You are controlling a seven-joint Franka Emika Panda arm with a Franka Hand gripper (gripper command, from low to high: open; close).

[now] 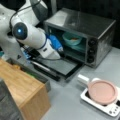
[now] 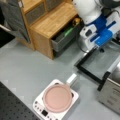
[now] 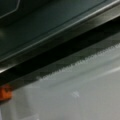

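End effector (image 1: 60,48) hovers at the open oven (image 1: 82,32) mouth, above the lowered door (image 1: 58,65); grip state unclear.

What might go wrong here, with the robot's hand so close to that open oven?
The gripper sits just above the lowered oven door, at the oven's mouth. Pressing down could strain the door or tip the toaster oven forward. Further in, a teal bowl stands on the rack; a careless push might knock it or spill what it holds. The open grey drawer lies beside the arm, so a wide swing could hit it.
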